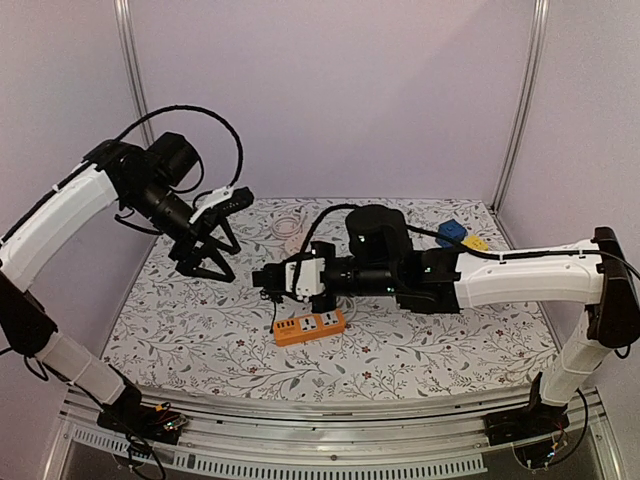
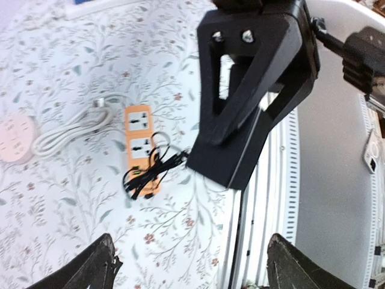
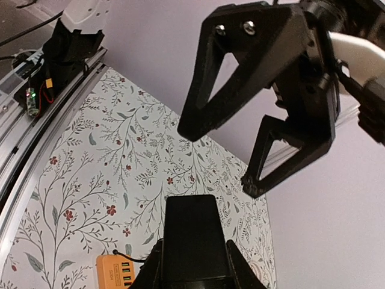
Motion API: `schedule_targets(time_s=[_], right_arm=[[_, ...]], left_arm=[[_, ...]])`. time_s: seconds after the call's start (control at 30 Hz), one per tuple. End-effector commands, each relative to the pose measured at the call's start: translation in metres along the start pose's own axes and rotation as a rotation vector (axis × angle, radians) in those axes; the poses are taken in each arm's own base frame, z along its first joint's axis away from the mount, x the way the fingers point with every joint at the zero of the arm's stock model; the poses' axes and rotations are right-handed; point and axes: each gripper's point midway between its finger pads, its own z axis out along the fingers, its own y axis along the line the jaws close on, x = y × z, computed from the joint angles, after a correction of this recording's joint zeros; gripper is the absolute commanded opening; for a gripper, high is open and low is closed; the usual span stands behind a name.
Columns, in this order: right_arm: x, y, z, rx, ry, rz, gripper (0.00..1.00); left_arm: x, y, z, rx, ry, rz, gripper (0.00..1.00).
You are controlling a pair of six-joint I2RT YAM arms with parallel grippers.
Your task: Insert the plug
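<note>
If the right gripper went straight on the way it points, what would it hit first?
Probably the open left gripper: in the wrist view it hangs right ahead of the right gripper and its plug. Height is hard to judge, so it could pass beneath it instead.

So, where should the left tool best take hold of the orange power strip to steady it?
Probably across its two long sides, coming down from above: the orange power strip lies flat on the table, long and narrow. Take the end away from the black cable coiled over its other end.
</note>
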Motion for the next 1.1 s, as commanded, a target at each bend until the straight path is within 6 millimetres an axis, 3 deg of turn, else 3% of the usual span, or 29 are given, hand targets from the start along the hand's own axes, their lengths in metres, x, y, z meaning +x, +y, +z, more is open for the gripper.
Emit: schedule_targets(time_s=[0.0,0.13,0.2,0.27,0.4,0.47,0.67,0.87,1.07], right_arm=[[-0.013,-0.050,-0.017,0.244,-0.063,0.299,0.00],[-0.032,-0.061,-0.025,0.281,-0.192,0.404,0.00],[-0.044,-0.064,-0.032,0.288,-0.270,0.430,0.00],[-0.054,-0.064,-0.041,0.292,-0.353,0.457,0.00],[-0.071,-0.062,-0.057,0.269,-0.463,0.474,0.00],[-0.078,-0.058,-0.061,0.238,-0.501,0.473,0.00],[-0.095,-0.052,-0.073,0.206,-0.616,0.431,0.00],[-0.098,-0.052,-0.072,0.201,-0.626,0.420,0.00],[-0.096,-0.051,-0.069,0.201,-0.618,0.404,0.00]], left_arm=[[0.016,0.008,-0.045,-0.160,0.009,0.046,0.86],[0.015,-0.016,-0.064,-0.251,-0.057,0.274,0.88],[0.001,-0.032,-0.074,-0.331,-0.180,0.385,0.96],[-0.026,-0.035,-0.082,-0.440,-0.326,0.451,1.00],[-0.052,-0.054,-0.070,-0.482,-0.470,0.546,0.99],[-0.062,-0.057,-0.063,-0.456,-0.493,0.504,0.99],[-0.090,-0.056,-0.056,-0.366,-0.543,0.368,0.86],[-0.087,-0.058,-0.042,-0.313,-0.517,0.366,0.70],[-0.096,-0.073,-0.044,-0.278,-0.535,0.427,0.69]])
